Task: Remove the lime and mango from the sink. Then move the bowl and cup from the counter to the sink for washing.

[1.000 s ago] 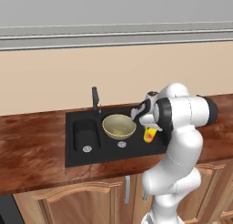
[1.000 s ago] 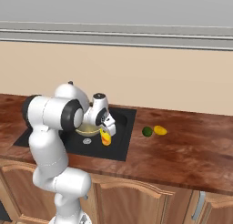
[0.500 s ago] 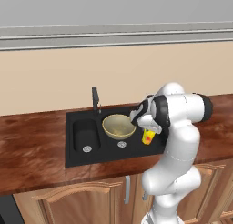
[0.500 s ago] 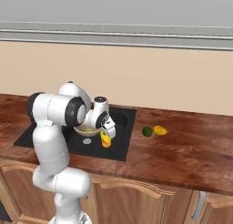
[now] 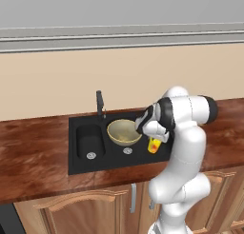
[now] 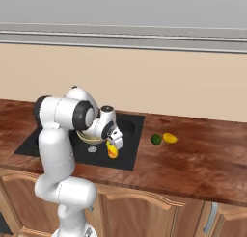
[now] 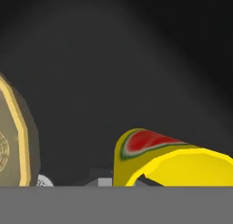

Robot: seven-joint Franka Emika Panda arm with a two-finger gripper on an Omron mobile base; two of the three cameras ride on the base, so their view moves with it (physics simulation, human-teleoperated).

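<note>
My gripper [image 5: 155, 137] is shut on the yellow cup [image 5: 154, 145], holding it low over the right side of the black sink's [image 5: 72, 167] large basin. The cup [image 7: 173, 161] fills the lower right of the hand view, its red mark facing up. The olive-tan bowl [image 5: 124, 132] sits in the same basin, just left of the cup. In the right base view the gripper [image 6: 114, 143] holds the cup [image 6: 112, 151] beside the bowl [image 6: 89, 138]. The lime [image 6: 156, 139] and mango [image 6: 169, 138] lie side by side on the counter [image 6: 202, 159], right of the sink [image 6: 131, 129].
A dark faucet [image 5: 99, 103] stands behind the sink between its two basins. The small left basin has a silver drain [image 5: 91, 155]. Another drain [image 5: 127, 151] shows in front of the bowl. A beige wall backs the counter [image 5: 33, 152].
The gripper has sunk a little lower into the large basin with the cup in it. The bowl, lime and mango have not moved.
</note>
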